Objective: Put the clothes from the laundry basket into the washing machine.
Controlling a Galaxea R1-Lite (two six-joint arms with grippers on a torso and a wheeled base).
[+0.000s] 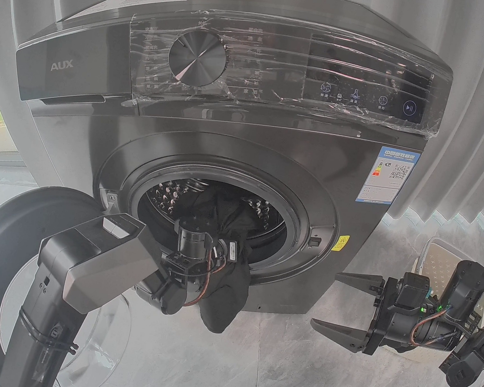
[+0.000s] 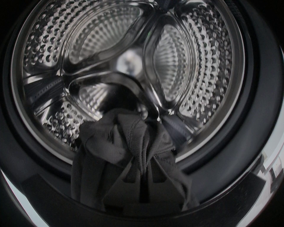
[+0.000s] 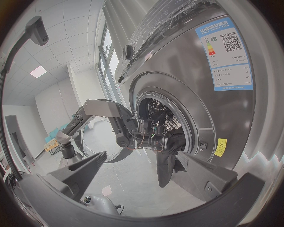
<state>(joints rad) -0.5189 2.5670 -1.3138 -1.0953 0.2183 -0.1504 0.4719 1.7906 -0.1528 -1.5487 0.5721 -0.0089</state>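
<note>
Front-loading washing machine [image 1: 246,147], door [image 1: 0,271] swung wide open to the robot's left. The left arm comes in over the door to the round opening. Left gripper [image 1: 203,252] sits at the lower lip of the opening, right against the dark garment [image 1: 224,296]. Its jaws are pinched on the cloth.

The garment straddles the rubber rim: one part is bunched inside at the drum [image 2: 118,59] mouth, the rest hangs down the machine front toward the floor [image 1: 271,367].

Right gripper [image 1: 326,300] is low on the robot's right, jaws spread wide and holding nothing. It is close to the machine's lower right edge. The white laundry basket [image 1: 434,248] stands just behind that arm, near the curtain [image 1: 482,139].

Labels:
- blue-and-white energy label [image 1: 388,175] at the front's upper right
- small yellow sticker [image 1: 340,243] beside the door latch
- logo on the drawer panel
- control panel with dial [image 1: 198,57] under wrinkled plastic film [image 1: 286,66]; icons are visible, the text is too small to read
</note>
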